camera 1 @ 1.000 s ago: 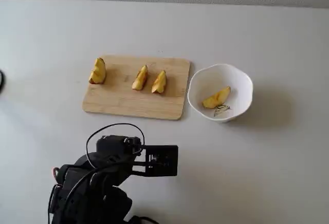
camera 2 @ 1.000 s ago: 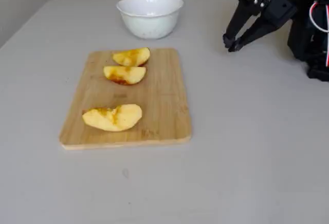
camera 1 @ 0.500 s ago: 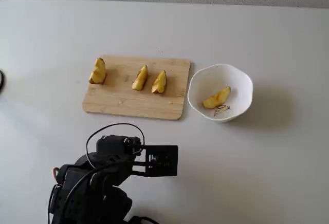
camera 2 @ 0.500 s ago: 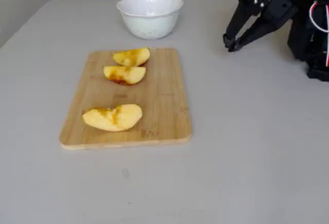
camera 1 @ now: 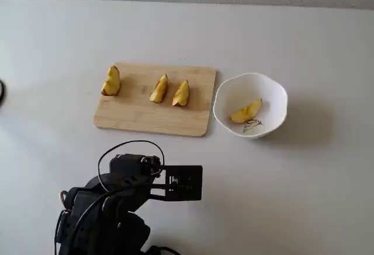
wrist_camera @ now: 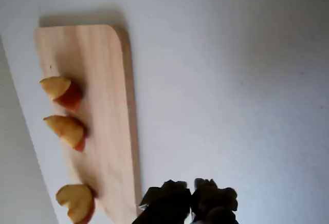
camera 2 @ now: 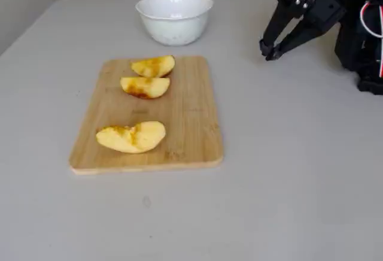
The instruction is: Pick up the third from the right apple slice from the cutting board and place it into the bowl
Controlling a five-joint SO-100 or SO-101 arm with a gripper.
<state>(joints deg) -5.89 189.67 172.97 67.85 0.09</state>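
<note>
The small pale-yellow apple slice (camera 1: 246, 112) with a thin orange-brown skin edge lies inside the round white ceramic bowl (camera 1: 274, 91), beside the small leafy motif painted on its floor — so, judging by how things lie, the placing step looks done. The bowl stands on the pale grey bench (camera 1: 327, 196) just off the short edge of the light wooden rectangular cutting board (camera 1: 140, 117), close to it; whether they touch I cannot tell.

Three other wedges are on the board: a chunkier wedge (camera 1: 111, 81) near the far-left corner in the fixed view from above, and two slimmer wedges (camera 1: 159, 88) (camera 1: 181, 93) side by side nearer the bowl.

The black gripper (camera 2: 269, 50) hangs above bare bench, well apart from both board and bowl. In the side fixed view its fingers (camera 2: 264, 48) come together at the tips with nothing between them — clenched and empty, as far as I can judge; the wrist view shows the dark tips (wrist_camera: 191, 201) close together too.

If the task counts as complete, the next move calls only for the arm to settle clear of the bowl without nudging it.
</note>
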